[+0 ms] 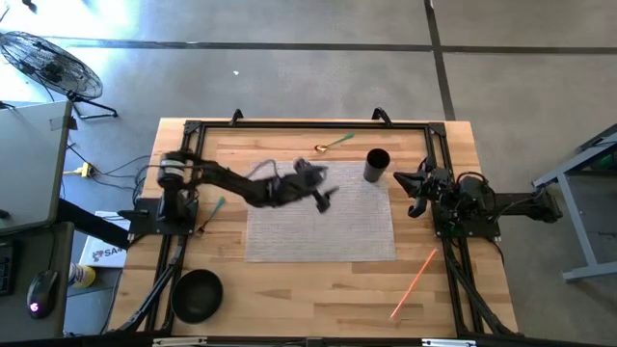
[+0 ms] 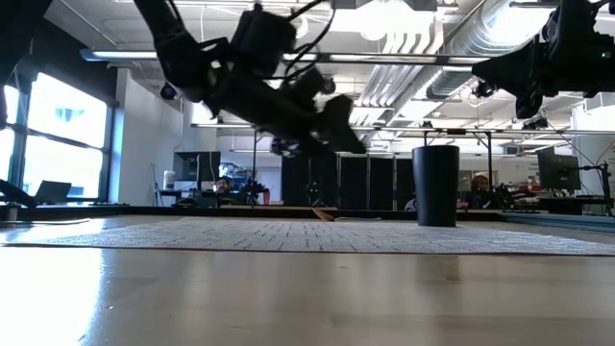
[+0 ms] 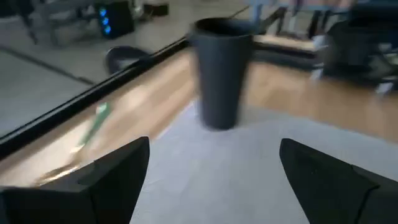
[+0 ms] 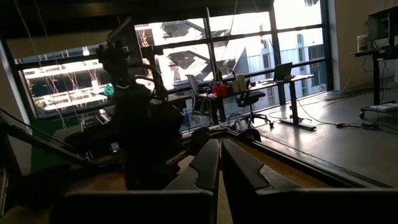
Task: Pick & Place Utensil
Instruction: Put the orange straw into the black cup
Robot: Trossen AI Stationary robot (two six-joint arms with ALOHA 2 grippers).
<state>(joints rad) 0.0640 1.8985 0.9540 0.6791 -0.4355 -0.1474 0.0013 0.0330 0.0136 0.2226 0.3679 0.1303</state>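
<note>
A gold spoon with a green handle lies flat on the wood past the far edge of the grey mat; it also shows in the left wrist view as the spoon. A black cup stands upright on the mat's far right corner, and the left wrist view shows the cup ahead of the fingers. My left gripper hovers open over the mat, left of the cup and empty; its fingers stand wide apart. My right gripper waits shut at the table's right, fingers together.
A teal utensil lies on the wood left of the mat. An orange stick-like utensil lies near the right front corner. A black bowl sits at the near left. A black frame borders the table's far side.
</note>
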